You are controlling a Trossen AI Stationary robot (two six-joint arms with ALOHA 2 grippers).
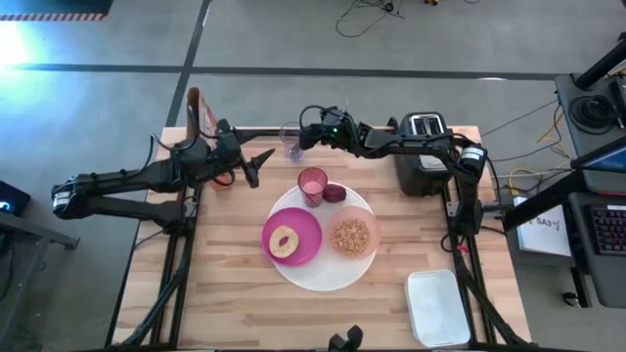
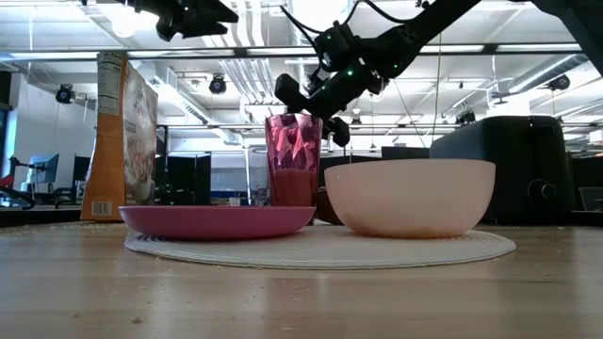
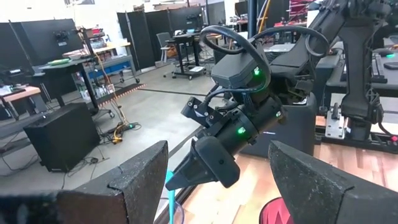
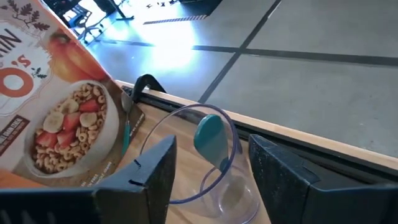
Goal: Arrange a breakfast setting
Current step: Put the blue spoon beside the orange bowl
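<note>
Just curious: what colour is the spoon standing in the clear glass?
Teal; the spoon shows best in the right wrist view.

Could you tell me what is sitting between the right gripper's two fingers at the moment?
In the right wrist view, the rim of the clear glass lies between the right gripper fingers, with a teal spoon handle standing inside the glass.

1. Floor [image 1: 293,39]: grey concrete, crossed by dark seam lines.
2. Ceiling [image 2: 528,56]: exposed ducts and strip lights.
3. Furniture: black partition panels [image 3: 37,37], rolling desks [image 3: 186,46].
4. Bright glare patch [image 1: 20,39] at one floor corner.
</note>
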